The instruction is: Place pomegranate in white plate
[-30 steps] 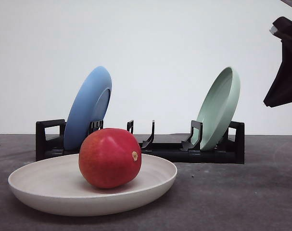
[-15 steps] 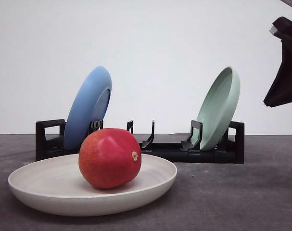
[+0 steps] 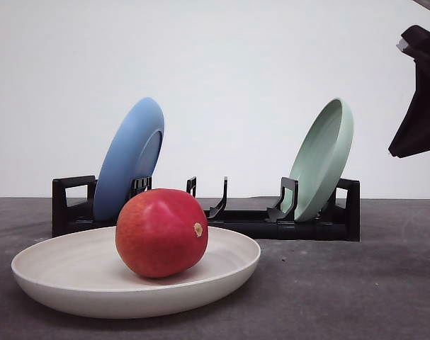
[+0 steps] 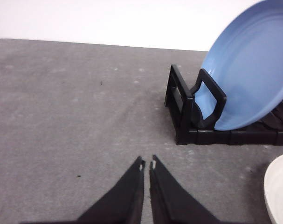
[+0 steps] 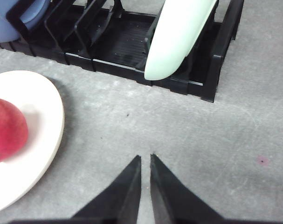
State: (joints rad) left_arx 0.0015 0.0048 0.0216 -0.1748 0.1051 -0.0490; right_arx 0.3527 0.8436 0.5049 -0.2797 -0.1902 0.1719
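Nothing has shifted since the earlier front frames; fruit, plates and the dark arm piece at upper right of the front view sit exactly as before.

Desk [image 3: 356, 283]: grey, matte, speckled, fills the lower part of the front frame. Black dish rack [image 3: 243, 223] runs across mid-frame, blue plate [image 3: 129, 159] leaning at its left end, pale green plate [image 3: 322, 157] leaning at its right end.

White plate [image 3: 52, 273] lies flat at lower left of the front frame, near the camera, in front of the rack. Pomegranate [image 3: 161, 232] rests inside it, roughly centred, tan stem nub facing right. Task looks done.

Handling, judged: fruit is firm, fairly heavy, smooth-skinned, so likely slick and prone to roll in the shallow dish; best gripped across its widest middle, away from the nub. Plate looks rigid and breakable.

Left pincer [image 4: 147, 164]: tips pressed nearly together, holding nothing, over bare desk beside the rack's blue-plate end. Right pincer [image 5: 145, 158]: tips likewise nearly together, empty, over desk to the right of plate and rack.

No brands, labels or writing readable anywhere.
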